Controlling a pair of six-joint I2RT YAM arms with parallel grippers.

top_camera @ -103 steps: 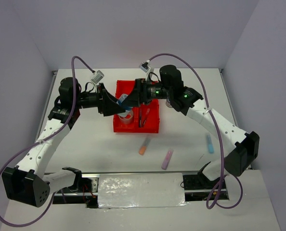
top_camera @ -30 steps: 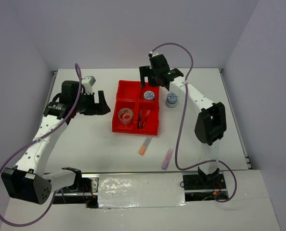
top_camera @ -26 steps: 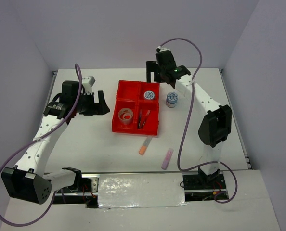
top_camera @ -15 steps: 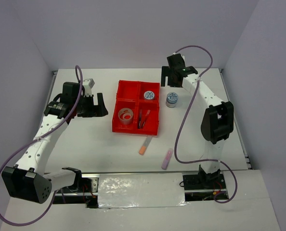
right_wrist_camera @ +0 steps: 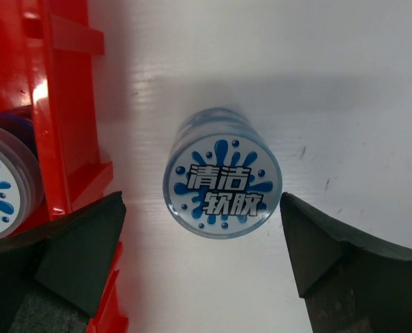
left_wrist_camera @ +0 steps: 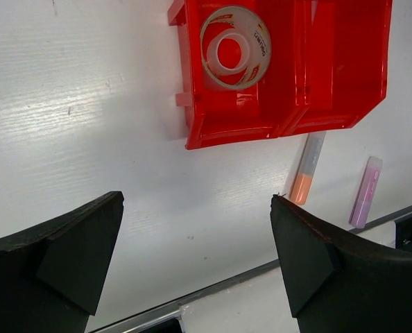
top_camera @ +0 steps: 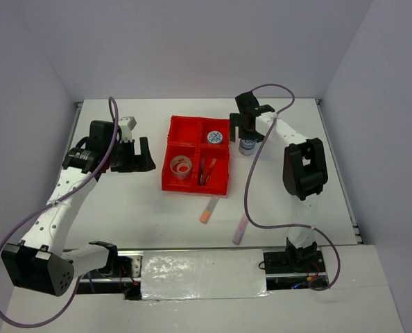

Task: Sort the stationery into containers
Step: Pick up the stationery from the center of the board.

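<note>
Right end effector [right_wrist_camera: 201,202] swung over the blue-white roll [right_wrist_camera: 222,182] — spread wide; left end effector [left_wrist_camera: 196,200] too.

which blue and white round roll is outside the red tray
The blue-white round roll on the white table beside the red plastic tray, between the right arm's open fingers; the other sits inside it.

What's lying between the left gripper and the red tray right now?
Nothing: the left wrist view shows only bare white table between the open left gripper and the red tray.
</note>
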